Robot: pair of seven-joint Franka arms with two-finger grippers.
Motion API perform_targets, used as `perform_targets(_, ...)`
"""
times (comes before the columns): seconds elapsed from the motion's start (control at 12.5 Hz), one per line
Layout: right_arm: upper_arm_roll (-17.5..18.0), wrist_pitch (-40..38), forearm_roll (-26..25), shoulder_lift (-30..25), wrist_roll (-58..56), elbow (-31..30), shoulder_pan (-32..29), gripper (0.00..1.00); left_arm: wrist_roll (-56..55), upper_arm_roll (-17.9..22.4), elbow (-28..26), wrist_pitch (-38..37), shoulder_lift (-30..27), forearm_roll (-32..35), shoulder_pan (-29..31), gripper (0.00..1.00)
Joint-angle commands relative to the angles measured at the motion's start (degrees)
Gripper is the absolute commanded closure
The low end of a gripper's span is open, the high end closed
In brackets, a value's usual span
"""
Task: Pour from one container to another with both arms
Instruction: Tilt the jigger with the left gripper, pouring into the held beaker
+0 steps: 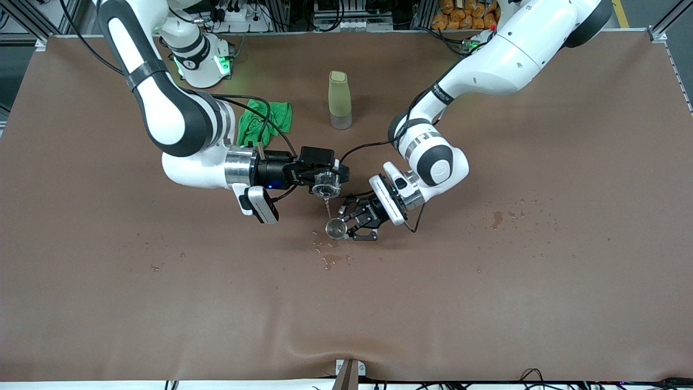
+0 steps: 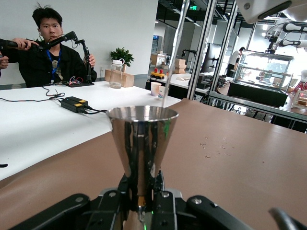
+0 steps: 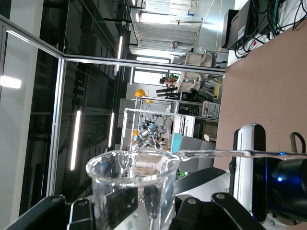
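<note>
I saw the right gripper (image 1: 326, 183) clamped on a tipped glass beaker (image 1: 325, 189), water streaming into the metal cup (image 1: 335, 229) gripped by the left gripper (image 1: 349, 226)

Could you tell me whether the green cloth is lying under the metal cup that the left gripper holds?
No, the green cloth lies farther from the front camera, near the right arm's base, while the metal cup in the left gripper is over bare table.
</note>
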Motion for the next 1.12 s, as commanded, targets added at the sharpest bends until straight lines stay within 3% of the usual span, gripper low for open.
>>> perform_targets(0.0,1.08,-0.45,1.35,0.19,1.15,0.85,-1.20,1.00,1.09,-0.36,0.82,0.02,0.19,-1.82,-0.20,1.00)
perform_targets(0.16,1.08,-0.45,3.98,0.89,1.15,1.21,-1.12,1.00,1.09,-0.36,0.82,0.02,0.28,-1.99,-0.64,1.00)
perform_targets(1.04,1.08,-3.08,7.85,1.77,7.74,1.21,-1.20,1.00,1.00,-0.36,1.00,0.02,0.54,-2.08,-0.82,1.00)
